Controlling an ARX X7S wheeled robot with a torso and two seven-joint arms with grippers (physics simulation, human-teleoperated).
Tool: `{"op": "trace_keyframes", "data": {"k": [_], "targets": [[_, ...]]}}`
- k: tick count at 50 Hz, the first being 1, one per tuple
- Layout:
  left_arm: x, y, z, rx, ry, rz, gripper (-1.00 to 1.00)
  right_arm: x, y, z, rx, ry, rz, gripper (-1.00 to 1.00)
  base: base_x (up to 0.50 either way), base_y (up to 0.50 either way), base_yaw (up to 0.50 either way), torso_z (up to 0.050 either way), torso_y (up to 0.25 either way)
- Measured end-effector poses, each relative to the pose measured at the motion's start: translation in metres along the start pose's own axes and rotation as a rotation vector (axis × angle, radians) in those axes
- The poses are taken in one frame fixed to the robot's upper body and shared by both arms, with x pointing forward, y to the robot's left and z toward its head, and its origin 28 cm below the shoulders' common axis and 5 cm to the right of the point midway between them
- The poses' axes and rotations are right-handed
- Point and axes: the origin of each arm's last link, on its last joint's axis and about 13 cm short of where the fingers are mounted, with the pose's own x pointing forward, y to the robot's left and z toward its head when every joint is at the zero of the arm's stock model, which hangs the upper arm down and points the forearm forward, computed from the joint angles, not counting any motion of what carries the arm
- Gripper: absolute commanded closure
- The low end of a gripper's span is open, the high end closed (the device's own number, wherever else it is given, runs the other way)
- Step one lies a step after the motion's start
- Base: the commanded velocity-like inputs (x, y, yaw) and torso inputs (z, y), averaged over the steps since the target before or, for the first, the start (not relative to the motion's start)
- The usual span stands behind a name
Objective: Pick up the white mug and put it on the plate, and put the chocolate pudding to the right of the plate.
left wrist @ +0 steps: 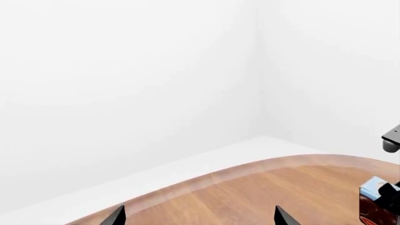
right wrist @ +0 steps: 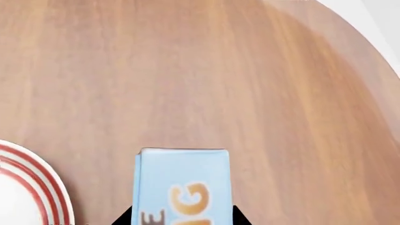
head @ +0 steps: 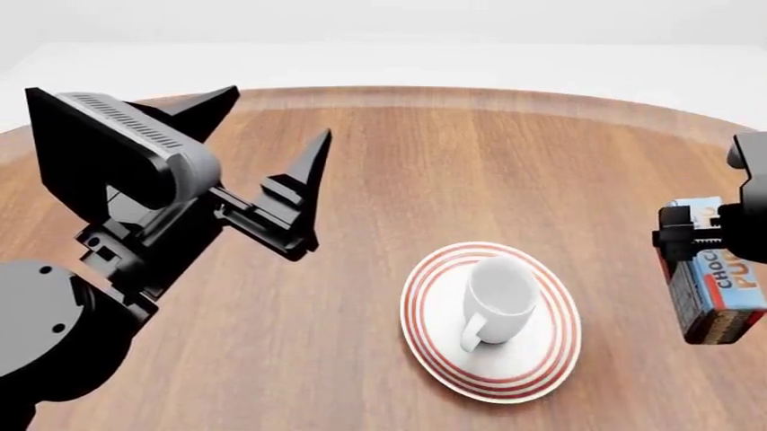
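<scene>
A: Head view first: what is the right gripper doing?

B: It is clamping the chocolate pudding by its upper end, and the carton is hanging to the right of the plate. Whether it is touching the desk yet, I cannot tell.

A: And the right wrist camera?

B: The carton is sitting between the jaws, with the plate's red rings showing just beside it.

A: The left gripper?

B: Its fingers are standing spread apart, gripping nothing, well apart from the plate.

A: So the white mug?

B: It is standing on the plate, so that half looks done. Setting down and releasing the pudding is what is remaining.
</scene>
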Motion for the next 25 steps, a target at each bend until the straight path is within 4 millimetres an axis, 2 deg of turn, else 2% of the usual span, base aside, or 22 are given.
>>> {"op": "trace_keyframes", "data": {"k": [25], "targets": [[0.002, -0.002, -0.002, -0.003, 0.005, -0.008, -1.0, 0.019, -0.003, -0.015, 0.067, 0.04, 0.0, 1.0, 0.0, 0.0, 0.0, 0.0, 0.0]]}}
